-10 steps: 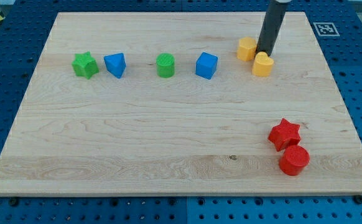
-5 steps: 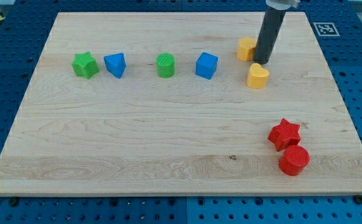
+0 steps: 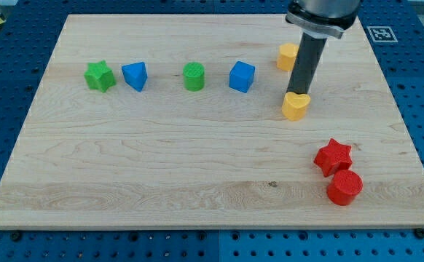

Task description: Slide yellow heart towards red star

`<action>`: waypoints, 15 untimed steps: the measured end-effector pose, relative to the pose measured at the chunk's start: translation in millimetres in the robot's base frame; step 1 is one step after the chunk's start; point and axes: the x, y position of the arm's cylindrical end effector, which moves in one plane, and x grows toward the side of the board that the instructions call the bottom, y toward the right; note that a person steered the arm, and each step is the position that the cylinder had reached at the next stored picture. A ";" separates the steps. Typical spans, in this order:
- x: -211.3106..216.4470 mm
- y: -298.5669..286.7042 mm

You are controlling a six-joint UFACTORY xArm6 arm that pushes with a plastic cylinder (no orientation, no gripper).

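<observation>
The yellow heart (image 3: 294, 108) lies right of the board's middle, above and to the left of the red star (image 3: 333, 156). My tip (image 3: 299, 94) rests against the heart's top edge, on the side away from the star. A wide gap of bare wood separates the heart from the star. The rod rises from the tip toward the view's top.
A red cylinder (image 3: 344, 187) touches the star's lower right. A yellow block (image 3: 287, 56) sits behind the rod near the top. A blue cube (image 3: 242, 76), green cylinder (image 3: 194, 76), blue block (image 3: 135, 75) and green star (image 3: 99, 76) line the upper board.
My tip has moved down and slightly left, pushing the yellow heart away from the other yellow block and closer to the red star.
</observation>
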 end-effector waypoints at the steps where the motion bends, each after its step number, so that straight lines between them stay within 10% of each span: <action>1: 0.0 -24.7; 15: 78.1 -7.6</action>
